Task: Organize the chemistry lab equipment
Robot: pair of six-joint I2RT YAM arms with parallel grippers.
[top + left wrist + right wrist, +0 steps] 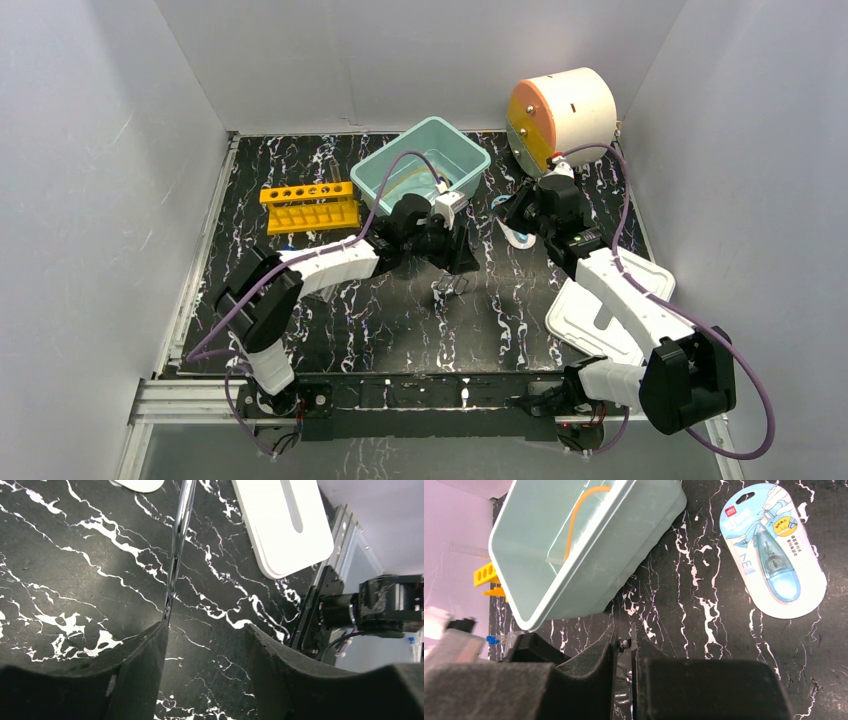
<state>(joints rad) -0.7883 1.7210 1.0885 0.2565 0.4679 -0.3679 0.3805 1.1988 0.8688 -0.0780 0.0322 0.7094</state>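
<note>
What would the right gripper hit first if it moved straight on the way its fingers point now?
Most likely the teal bin: its near wall sits ahead of the right gripper, beyond a strip of bare table. The gripper may angle downward, so the table could come first; depth is unclear.

Left end effector [206, 626] fingers apart, shiny wire clip [177, 545] at one fingertip, white lid [270, 525] beyond
</note>
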